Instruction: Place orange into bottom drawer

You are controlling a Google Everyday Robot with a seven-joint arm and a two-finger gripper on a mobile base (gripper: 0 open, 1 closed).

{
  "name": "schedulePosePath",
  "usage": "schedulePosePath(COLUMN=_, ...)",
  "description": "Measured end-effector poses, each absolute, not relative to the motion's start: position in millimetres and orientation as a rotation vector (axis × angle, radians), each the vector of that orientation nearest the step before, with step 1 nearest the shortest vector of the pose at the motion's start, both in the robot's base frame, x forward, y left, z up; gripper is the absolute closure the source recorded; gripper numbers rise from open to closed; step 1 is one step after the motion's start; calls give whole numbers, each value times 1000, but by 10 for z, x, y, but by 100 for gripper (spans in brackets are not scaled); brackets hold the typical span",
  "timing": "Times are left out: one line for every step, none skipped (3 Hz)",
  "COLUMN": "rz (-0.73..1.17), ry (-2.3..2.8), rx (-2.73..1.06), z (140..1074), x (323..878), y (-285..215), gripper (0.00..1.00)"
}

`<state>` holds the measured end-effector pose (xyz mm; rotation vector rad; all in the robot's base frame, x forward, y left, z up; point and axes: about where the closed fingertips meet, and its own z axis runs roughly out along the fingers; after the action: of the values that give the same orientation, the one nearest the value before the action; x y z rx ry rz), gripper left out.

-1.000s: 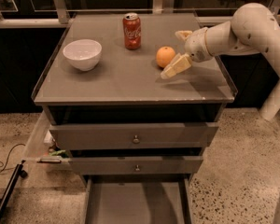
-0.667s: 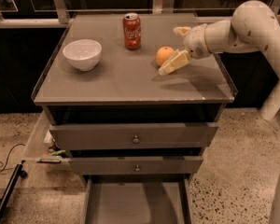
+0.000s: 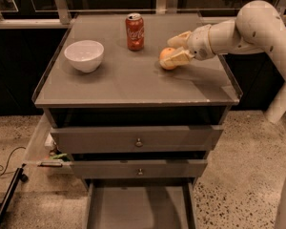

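On tabletop (image 3: 133, 82), hand (image 3: 175, 48) closing around orange (image 3: 165, 55)

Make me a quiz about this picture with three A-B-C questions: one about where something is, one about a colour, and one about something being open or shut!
1. The bottom drawer is:
A. shut tight
B. pulled open
C. full of toys

2. The soda can is:
A. blue
B. green
C. red

3. The orange is:
A. on the cabinet top
B. in the bottom drawer
C. on the floor

Answers:
1 B: its flat grey tray sticks out at the foot of the cabinet, and nothing lies in it.
2 C: the can is red with white lettering.
3 A: the orange sits on the top, right of the can, with the gripper right at it and its fingers closing around it.
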<state>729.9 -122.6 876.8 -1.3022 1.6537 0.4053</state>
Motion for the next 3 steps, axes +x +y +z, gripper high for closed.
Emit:
schedulePosePath(rz=405, ry=1654, rx=-1302, z=8768, x=7299, y=-1226, gripper=66)
schedulePosePath(rz=405, ry=1654, rx=-1302, z=8768, x=7299, y=-1226, gripper=89)
schedulePosePath(rz=406, ry=1654, rx=-1302, z=8767, x=7299, y=-1225, gripper=100)
